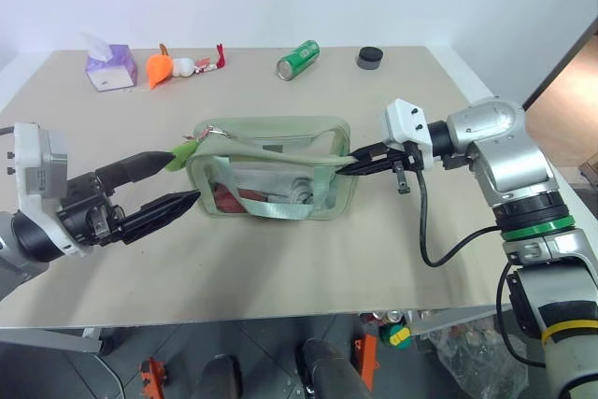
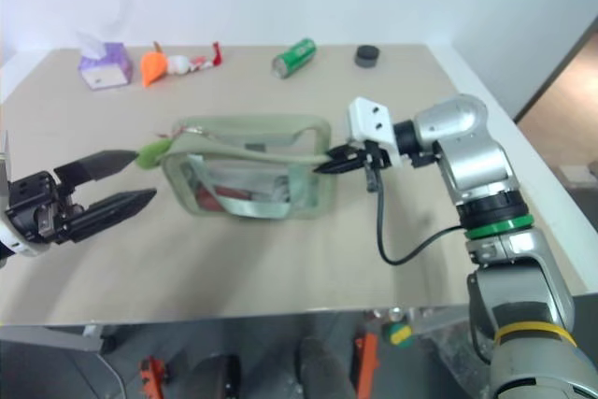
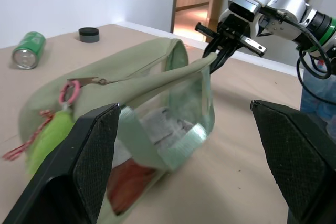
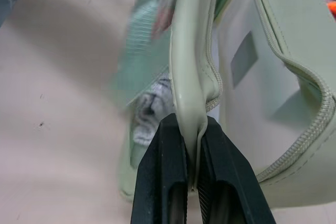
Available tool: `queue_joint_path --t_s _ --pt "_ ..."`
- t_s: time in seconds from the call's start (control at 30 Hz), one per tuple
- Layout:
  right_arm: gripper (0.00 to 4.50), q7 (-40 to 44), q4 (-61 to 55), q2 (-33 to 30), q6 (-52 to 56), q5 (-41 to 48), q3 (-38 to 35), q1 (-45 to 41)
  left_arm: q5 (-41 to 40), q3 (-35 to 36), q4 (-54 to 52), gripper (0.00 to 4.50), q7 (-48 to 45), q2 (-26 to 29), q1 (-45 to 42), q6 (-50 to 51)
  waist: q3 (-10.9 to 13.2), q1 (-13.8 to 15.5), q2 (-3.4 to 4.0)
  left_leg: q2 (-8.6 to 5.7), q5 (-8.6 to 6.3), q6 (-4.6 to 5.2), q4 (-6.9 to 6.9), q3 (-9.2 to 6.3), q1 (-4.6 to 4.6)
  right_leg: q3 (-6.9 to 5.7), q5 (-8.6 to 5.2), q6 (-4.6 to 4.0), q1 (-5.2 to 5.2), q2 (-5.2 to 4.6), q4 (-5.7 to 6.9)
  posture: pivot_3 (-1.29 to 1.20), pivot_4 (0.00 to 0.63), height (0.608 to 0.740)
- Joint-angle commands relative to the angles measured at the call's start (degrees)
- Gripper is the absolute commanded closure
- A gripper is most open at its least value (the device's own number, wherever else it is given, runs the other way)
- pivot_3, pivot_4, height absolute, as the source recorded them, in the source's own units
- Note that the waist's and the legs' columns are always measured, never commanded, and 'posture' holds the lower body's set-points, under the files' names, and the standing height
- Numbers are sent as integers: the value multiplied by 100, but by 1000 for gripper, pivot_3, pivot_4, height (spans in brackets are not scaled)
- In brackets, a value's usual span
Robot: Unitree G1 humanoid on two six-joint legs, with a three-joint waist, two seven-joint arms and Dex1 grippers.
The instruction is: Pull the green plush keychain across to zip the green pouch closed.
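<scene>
The left gripper (image 1: pixel 173 184) points toward three o'clock with its two black fingers spread wide, while the right arm reaches in from four o'clock, its bent wrist turning the right gripper (image 1: pixel 352 166) toward nine o'clock, fingers (image 4: pixel 163 182) pinched nearly together.

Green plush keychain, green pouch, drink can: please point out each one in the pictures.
green plush keychain (image 3: pixel 48 136): left wrist view, on its fuzzy body.
green pouch (image 1: pixel 271 127): left eye view, on its top fabric panel.
drink can (image 1: pixel 298 59): left eye view, on its side.
</scene>
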Motion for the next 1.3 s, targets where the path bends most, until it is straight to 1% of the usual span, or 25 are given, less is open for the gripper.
queue_joint_path --t_s 0.03,0.07,0.1,0.13,0.17,0.3,0.47,0.57,0.8,1.0,1.3 --pt "2869 -80 -76 -32 133 -165 -8 -14 -85 194 -111 359 58 31 -19 -84 1 3 2 0 2 -1 0 -2 0 0 -1 -2 0 1 5 0 150 740" --pt "2594 -94 -58 -93 240 -191 -45 -21 -91 186 -109 359 69 39 -29 -79 3 5 4 -2 3 -1 0 -5 0 -1 -3 -3 -1 1 11 0 150 740" --pt "2146 -105 -42 -132 318 -207 -73 -30 -95 179 -107 359 77 44 -36 -76 3 6 5 -3 4 -2 1 -6 0 -1 -5 -4 -1 1 13 0 150 740" --pt "1887 -107 -62 -172 378 -164 -151 -24 -101 172 -107 359 84 48 -40 -70 3 7 5 -4 4 -3 1 -5 0 0 -5 -4 -1 0 13 0 150 740" --pt "1474 -91 -92 -204 553 -58 -249 -40 -107 161 -104 359 87 54 -46 -65 3 8 5 -4 4 -3 2 -5 0 1 -5 -3 -1 0 13 0 150 740" --pt "1474 86 -366 -430 1264 534 -722 -26 -114 135 -28 359 68 89 -83 -53 4 10 6 -10 4 -3 1 -2 -2 5 -11 4 -1 -6 13 0 150 740" --pt "1474 72 -777 -598 2312 1371 -1348 58 -78 72 141 359 16 111 -177 -45 6 9 9 -12 3 -2 -3 -5 -3 5 -17 5 -2 -6 13 0 150 740" --pt "1474 -7 -1004 -731 2553 1495 -1472 311 -33 -45 209 359 -7 105 -272 -36 5 16 8 -12 3 -2 -3 -10 -2 0 -18 4 0 -5 16 0 150 740" --pt "1474 -184 -1538 -1144 2495 1283 -1365 1016 1 -151 341 359 -97 147 -429 9 6 15 9 -19 3 -2 0 -5 -3 6 -19 11 0 -11 15 0 150 740" --pt "1474 -538 -1728 -887 2266 1020 -1081 1190 36 -308 407 359 -140 170 -579 29 6 3 10 -17 3 -2 0 -4 -1 8 -18 11 -1 -8 18 0 150 740" --pt "1474 -560 -1624 -545 2144 984 -865 1023 -136 -460 155 359 -121 207 -719 156 6 7 10 -20 3 -3 0 -6 -3 9 -20 15 -1 -11 19 0 150 740"
